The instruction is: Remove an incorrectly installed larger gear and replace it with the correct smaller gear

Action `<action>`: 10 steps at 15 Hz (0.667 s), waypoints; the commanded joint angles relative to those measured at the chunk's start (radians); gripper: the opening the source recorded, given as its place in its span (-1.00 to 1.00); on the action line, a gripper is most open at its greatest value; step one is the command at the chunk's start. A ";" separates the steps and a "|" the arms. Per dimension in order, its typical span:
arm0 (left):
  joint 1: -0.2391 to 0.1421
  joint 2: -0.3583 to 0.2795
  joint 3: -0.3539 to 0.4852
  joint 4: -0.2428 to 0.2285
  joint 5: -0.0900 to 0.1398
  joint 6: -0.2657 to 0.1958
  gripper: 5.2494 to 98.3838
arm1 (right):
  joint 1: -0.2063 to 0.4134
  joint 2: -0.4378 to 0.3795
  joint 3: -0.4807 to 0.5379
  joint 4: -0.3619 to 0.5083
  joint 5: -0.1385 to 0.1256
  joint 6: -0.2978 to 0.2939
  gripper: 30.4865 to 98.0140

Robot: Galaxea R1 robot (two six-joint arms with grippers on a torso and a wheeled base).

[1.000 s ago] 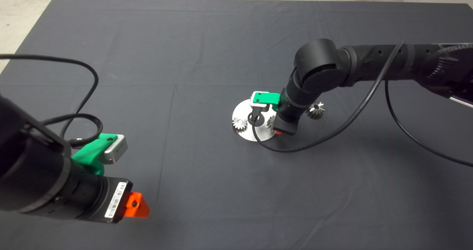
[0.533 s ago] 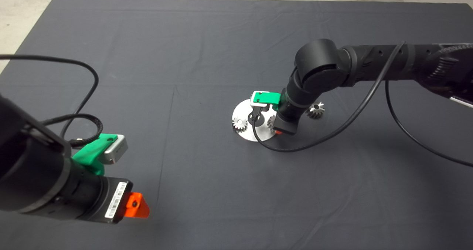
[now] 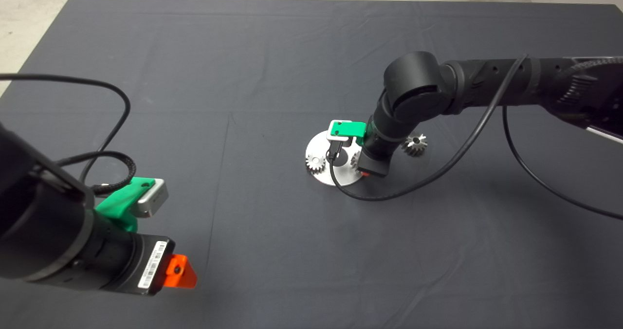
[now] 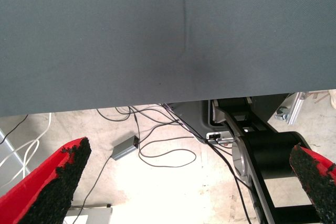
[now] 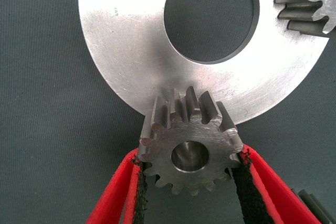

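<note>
The right gripper (image 5: 189,174), reaching over the right-hand rim of a round steel plate (image 5: 131,61) at mid-mat, has its two red fingers (image 5: 123,192) closed on the smaller gear (image 5: 190,142), black pads bearing on the teeth at either flank; the gear sits between them at the plate's edge, its toothed side overlapping the rim, though whether it rests on the metal or hangs just above cannot be told; it is a grey steel pinion with short, even, square-cut teeth and a dark centre bore, its face dull and lightly scuffed; beyond it the plate shows a large round centre hole, and another short-toothed gear (image 3: 316,163) stands at the plate's left edge; the larger gear (image 3: 415,145), silver with long flaring teeth, lies on the dark mat (image 3: 272,66) just right of the plate, already off it; the risk from here, by judgement, is the pinion landing off its seat or tilted, since the pads grip only on tooth tips and could let it rotate or slip as it meets the plate; the left gripper (image 4: 189,182) waits at the mat's near left edge, fingers spread wide and holding nothing
</note>
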State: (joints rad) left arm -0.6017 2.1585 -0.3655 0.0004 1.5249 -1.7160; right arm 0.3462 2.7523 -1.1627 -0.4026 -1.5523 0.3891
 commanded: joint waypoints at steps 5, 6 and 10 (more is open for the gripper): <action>-0.006 -0.001 0.013 -0.019 0.009 -0.001 0.99 | 0.022 -0.004 -0.006 -0.064 -0.106 0.005 -0.76; -0.006 -0.001 0.013 -0.019 0.009 -0.001 0.99 | 0.022 -0.019 -0.003 -0.064 -0.106 0.005 -0.76; 0.006 -0.001 0.013 -0.019 0.009 -0.001 0.99 | 0.021 -0.041 -0.001 -0.062 -0.106 0.007 -0.76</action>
State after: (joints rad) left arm -0.5917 2.1585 -0.3655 0.0000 1.5253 -1.7160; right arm 0.3462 2.7451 -1.1698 -0.4151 -1.5316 0.3896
